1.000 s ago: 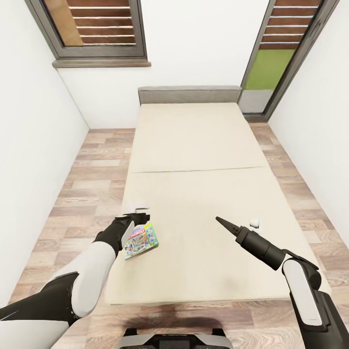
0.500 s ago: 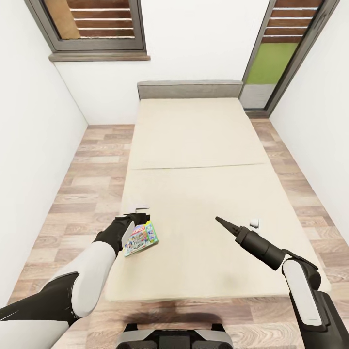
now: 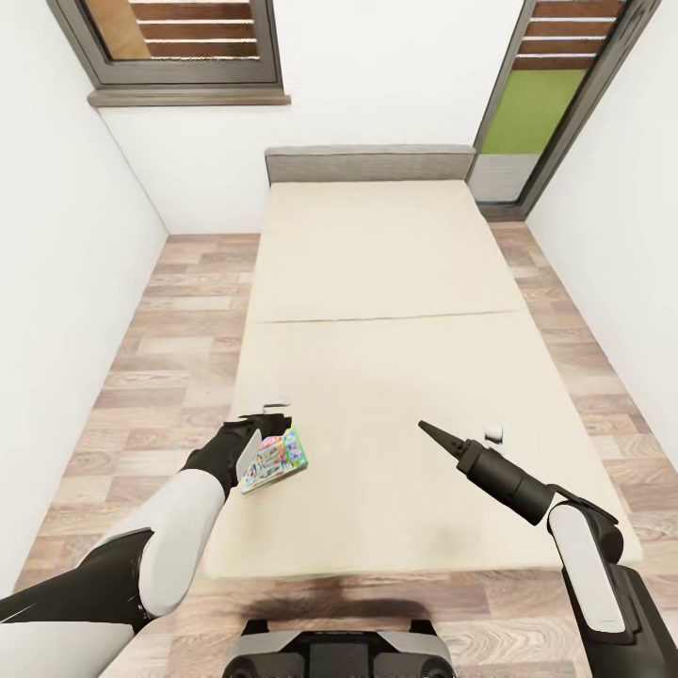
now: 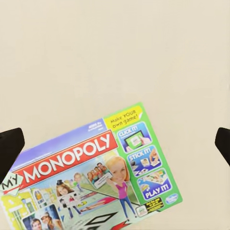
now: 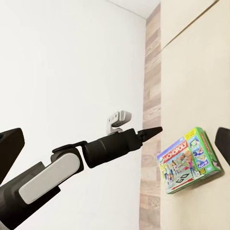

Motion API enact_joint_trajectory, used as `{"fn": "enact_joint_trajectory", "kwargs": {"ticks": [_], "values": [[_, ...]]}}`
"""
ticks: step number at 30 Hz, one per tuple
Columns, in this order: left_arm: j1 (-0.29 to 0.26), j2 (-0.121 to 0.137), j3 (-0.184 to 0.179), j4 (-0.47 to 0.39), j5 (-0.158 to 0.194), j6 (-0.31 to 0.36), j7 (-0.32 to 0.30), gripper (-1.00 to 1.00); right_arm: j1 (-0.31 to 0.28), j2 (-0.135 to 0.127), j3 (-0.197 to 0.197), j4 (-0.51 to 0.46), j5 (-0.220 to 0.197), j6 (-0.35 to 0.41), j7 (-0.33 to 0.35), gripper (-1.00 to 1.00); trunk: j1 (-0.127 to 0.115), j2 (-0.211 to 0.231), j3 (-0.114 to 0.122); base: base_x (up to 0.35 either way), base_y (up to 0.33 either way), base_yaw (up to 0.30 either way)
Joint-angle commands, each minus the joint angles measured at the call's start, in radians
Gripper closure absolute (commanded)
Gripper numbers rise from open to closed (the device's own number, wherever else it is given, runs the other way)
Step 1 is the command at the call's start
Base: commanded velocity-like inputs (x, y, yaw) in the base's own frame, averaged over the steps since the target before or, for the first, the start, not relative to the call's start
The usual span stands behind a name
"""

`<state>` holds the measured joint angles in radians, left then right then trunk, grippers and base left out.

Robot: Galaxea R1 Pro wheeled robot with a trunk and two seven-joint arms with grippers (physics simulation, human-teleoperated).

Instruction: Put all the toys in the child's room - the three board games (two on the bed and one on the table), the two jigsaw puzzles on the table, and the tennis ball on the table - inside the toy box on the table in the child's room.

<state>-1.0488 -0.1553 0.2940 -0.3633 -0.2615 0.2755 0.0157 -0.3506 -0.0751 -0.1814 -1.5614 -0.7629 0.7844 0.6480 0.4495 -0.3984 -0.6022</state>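
Observation:
A green-edged Monopoly board game (image 3: 273, 461) lies tilted on the beige bed (image 3: 377, 282), close to its near left edge. My left gripper (image 3: 256, 426) hovers just over the box's left side. In the left wrist view the box (image 4: 96, 177) sits below and between the two black fingertips (image 4: 9, 148), which stand wide apart and open. My right gripper (image 3: 428, 431) hangs over the mattress to the right of the box, open and holding nothing. The right wrist view takes in the box (image 5: 189, 158) and my left arm (image 5: 105, 148) beside it.
Wood-plank floor (image 3: 179, 348) runs along both sides of the bed, between white walls. The grey headboard (image 3: 369, 162) stands at the far end, under a dark-framed window (image 3: 179, 42). A tall glazed door (image 3: 541, 94) is at the far right. My base (image 3: 339, 654) stands at the bed's foot.
The whole head view has shifted: the bed and headboard sit higher in the picture, so the camera has moved. Both arms hold the same places in the picture, and the Monopoly box has shifted slightly up with the bed.

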Motion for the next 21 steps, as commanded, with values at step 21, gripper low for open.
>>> {"fn": "enact_joint_trajectory", "kwargs": {"ticks": [21], "values": [[-0.006, 0.006, 0.008, -0.011, -0.009, 0.022, -0.005, -1.00, -0.001, -0.001, -0.002, 0.000, -0.001, 0.006, -0.006, -1.00, 0.000, -0.002, -0.035, 0.000, 0.000, 0.000]]}}
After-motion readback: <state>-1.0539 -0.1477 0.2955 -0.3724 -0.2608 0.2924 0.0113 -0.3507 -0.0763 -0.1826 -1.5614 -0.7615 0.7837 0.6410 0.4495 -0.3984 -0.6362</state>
